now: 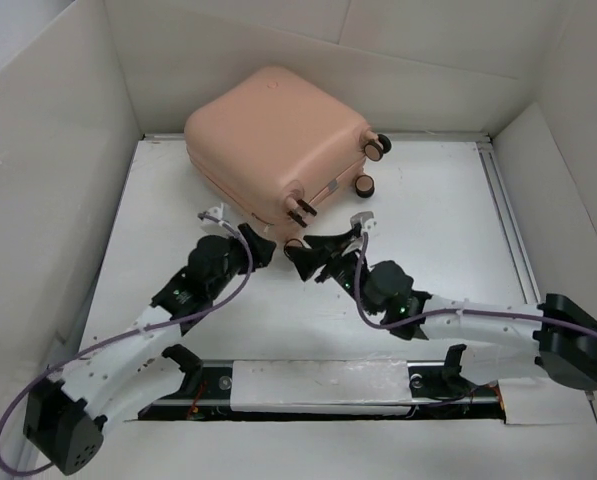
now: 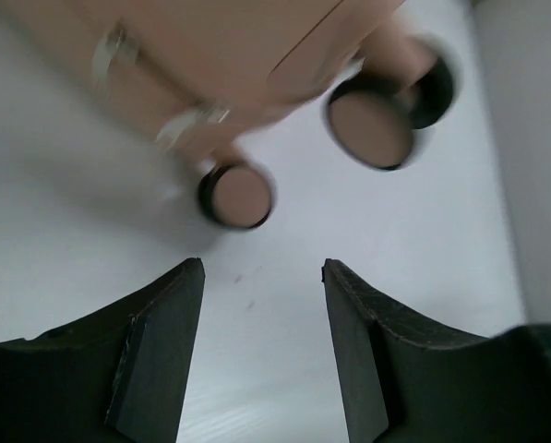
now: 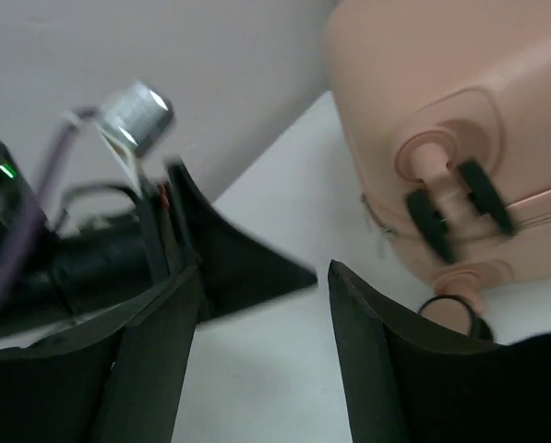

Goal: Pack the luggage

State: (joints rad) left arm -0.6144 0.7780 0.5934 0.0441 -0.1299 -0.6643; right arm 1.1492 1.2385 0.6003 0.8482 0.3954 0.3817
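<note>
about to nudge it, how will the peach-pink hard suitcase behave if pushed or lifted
The pale peach-pink hard-shell suitcase looks rigid, so it should shift as one piece. It lies flat with its pink-and-black caster wheels pointing sideways, so it would probably slide, not roll. The smooth rounded shell may slip from a pinch.

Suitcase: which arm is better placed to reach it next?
Probably left. The left gripper, open, faces a caster wheel of the suitcase straight ahead; the right gripper sees it off to one side.

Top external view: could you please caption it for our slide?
Closed peach-pink suitcase on white table; left gripper and right gripper open near its wheels.
</note>
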